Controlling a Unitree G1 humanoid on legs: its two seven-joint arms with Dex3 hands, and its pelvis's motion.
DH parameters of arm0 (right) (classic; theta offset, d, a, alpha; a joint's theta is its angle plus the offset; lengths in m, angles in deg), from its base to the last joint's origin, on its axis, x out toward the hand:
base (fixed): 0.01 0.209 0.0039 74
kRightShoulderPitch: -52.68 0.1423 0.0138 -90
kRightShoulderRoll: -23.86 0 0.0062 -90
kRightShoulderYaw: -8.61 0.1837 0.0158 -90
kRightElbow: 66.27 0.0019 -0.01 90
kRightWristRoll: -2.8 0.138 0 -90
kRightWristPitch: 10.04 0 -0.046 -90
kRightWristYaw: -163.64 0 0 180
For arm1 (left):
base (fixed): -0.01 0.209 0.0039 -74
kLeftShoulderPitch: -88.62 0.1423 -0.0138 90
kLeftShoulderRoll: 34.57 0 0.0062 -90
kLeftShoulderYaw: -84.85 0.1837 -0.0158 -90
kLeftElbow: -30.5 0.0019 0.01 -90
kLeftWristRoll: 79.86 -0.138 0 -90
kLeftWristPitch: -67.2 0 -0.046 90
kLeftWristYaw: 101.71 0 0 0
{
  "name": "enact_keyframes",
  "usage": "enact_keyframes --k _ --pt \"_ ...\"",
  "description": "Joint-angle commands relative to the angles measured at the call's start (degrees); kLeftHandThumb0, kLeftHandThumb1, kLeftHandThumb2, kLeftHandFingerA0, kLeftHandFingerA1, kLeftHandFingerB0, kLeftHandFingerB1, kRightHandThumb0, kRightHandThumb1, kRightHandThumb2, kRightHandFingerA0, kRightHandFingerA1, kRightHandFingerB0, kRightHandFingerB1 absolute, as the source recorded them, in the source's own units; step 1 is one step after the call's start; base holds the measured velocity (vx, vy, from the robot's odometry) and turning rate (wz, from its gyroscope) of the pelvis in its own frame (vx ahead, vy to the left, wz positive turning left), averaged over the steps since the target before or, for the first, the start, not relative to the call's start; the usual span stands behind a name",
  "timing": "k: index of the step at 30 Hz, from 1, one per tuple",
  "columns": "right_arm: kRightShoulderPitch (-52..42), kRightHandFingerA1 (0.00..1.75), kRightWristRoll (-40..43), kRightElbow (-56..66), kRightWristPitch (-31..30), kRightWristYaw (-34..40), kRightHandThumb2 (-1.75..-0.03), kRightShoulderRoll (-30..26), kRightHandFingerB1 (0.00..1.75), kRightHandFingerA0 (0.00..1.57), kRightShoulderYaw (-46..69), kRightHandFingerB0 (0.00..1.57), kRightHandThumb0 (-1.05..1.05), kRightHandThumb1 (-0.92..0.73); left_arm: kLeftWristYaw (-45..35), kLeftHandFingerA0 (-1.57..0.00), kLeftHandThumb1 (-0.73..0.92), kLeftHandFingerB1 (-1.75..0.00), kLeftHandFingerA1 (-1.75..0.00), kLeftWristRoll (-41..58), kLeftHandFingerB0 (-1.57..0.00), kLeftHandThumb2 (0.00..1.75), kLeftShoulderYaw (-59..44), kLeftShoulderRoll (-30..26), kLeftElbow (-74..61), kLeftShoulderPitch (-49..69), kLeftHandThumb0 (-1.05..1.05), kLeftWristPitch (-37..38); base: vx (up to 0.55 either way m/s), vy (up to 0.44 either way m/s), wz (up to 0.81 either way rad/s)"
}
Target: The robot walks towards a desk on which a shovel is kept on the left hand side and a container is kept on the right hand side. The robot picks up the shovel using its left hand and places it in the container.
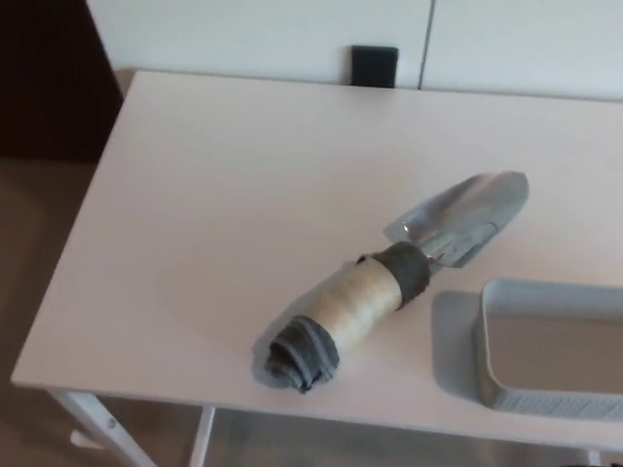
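Lying flat on the white desk [195, 195], the shovel [389, 282] stretches on a diagonal from lower left to upper right. Its handle is thick and tan, wrapped at the near end in a bunched grey covering that points toward the front edge of the desk, and banded in dark grey where it meets the blade. The silver blade points away toward the far right, its hollow face up and catching the light.

Just to the right of the handle sits the container [545, 350], a pale grey tray with low walls and rounded corners. It is cut off by the right edge of the view, so only its left part shows. A narrow strip of desk shows between its near left corner and the dark band of the handle; the blade tip lies just beyond its far rim without touching it.

Neither of the robot's hands can be seen from here, so whether their fingers are spread or closed cannot be told. Nothing is holding the shovel.

Behind the desk runs a white wall, with a small black square [374, 66] set against it at the far edge. A white desk leg [92, 428] shows at the lower left, above brownish floor.
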Motion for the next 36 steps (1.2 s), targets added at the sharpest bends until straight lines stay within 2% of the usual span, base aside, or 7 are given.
enact_keyframes --k 1,6,15,16,24,34,36 --pt "-0.1 0.56 -1.2 0.7 -6.8 0.3 -0.55 -1.5 0.47 0.78 -1.0 0.55 -0.45 -0.54 -1.9 -0.33 0.51 -0.41 -0.40 0.9 -0.41 0.55 0.2 -0.8 0.9 0.0 -0.18 -1.0 -0.15 -0.284 0.13" --pt "0.0 0.57 -0.8 1.4 -8.8 -0.3 -0.55 -1.7 0.48 0.77 -1.4 0.55 -0.41 -0.54 -1.3 -0.22 0.34 -0.57 -0.55 0.1 -0.30 0.86 0.8 -1.2 -0.2 0.6 -0.16 -1.2 -0.14 -0.167 -0.13" --pt "0.0 0.55 -1.2 2.5 -10.4 -0.4 -0.55 -2.2 0.47 0.74 -2.0 0.52 -0.44 -0.52 -0.8 -0.34 0.52 -0.41 -0.40 -0.4 -0.41 0.56 1.1 -1.4 -0.6 1.4 -0.21 -0.6 -0.08 -0.111 0.08" --pt "0.0 0.55 -1.3 2.5 -10.3 -0.3 -0.55 -2.2 0.47 0.75 -2.0 0.53 -0.45 -0.52 -0.9 -0.23 0.35 -0.57 -0.55 -0.3 -0.29 0.87 1.1 -1.4 -0.8 1.6 -0.16 -0.5 -0.02 -0.157 0.02" --pt "0.3 0.55 -1.4 2.3 -10.2 -0.8 -0.55 -2.5 0.46 0.73 -2.3 0.52 -0.43 -0.53 -1.1 -0.37 0.52 -0.40 -0.40 -0.3 -0.41 0.55 0.9 -1.6 0.6 1.3 -0.20 0.7 -0.03 -0.020 0.00" --pt "1.0 0.54 -1.6 1.1 -8.8 -1.1 -0.55 -2.9 0.46 0.71 -2.9 0.51 -0.46 -0.53 -0.7 -0.23 0.34 -0.56 -0.55 -0.3 -0.29 0.86 1.0 -1.5 0.0 1.4 -0.15 0.1 -0.02 0.194 0.04" --pt "1.0 0.55 -1.5 1.1 -8.8 -1.3 -0.55 -2.9 0.47 0.71 -2.9 0.52 -0.46 -0.53 -0.6 -0.37 0.52 -0.41 -0.40 -0.3 -0.42 0.55 0.9 -1.4 0.3 1.4 -0.19 0.3 -0.07 -0.043 0.04"
